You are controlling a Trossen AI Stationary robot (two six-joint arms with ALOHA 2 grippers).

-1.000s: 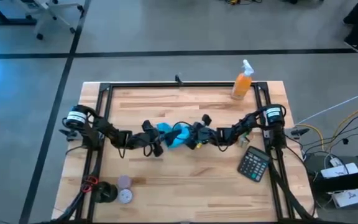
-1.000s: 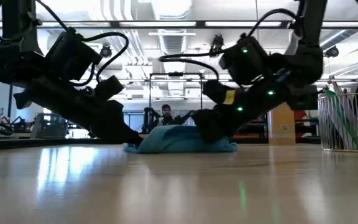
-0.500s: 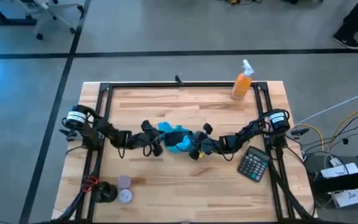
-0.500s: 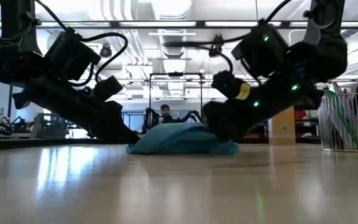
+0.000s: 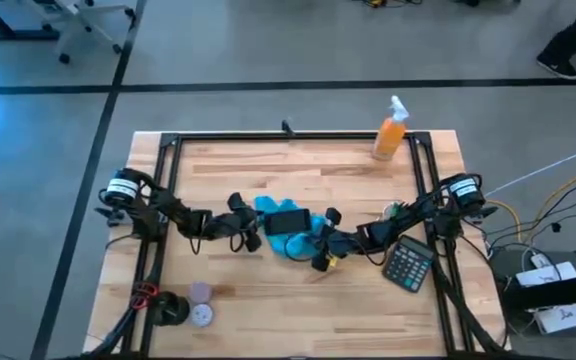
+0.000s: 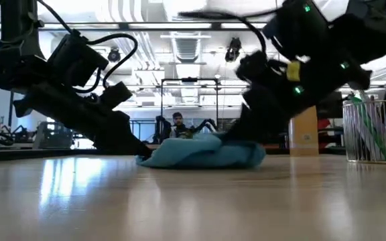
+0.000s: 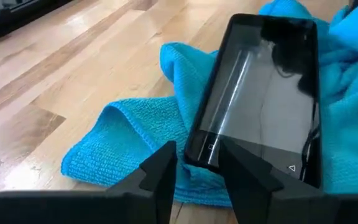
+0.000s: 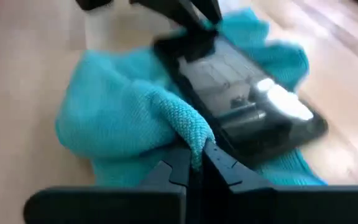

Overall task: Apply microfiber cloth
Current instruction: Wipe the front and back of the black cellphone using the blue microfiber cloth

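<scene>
My right gripper (image 8: 194,163) is clenched on a fold of the cloth (image 5: 290,240), low at mid-counter (image 5: 268,300), and that pinch is what the next move turns on. In the high view the cloth lies under and around the phone (image 5: 286,221), which rests face up on it with its long axis running roughly 3 to 9 o'clock. From my right gripper the phone lies toward 10 o'clock, just beside the pinched fold. I judge the fold must travel that way, up and across the screen. My left gripper (image 7: 194,168) sits at the phone's 9 o'clock end, fingers released with a gap between them, right at the phone's short edge. It looks closer to the phone, but the right one holds the cloth.
</scene>
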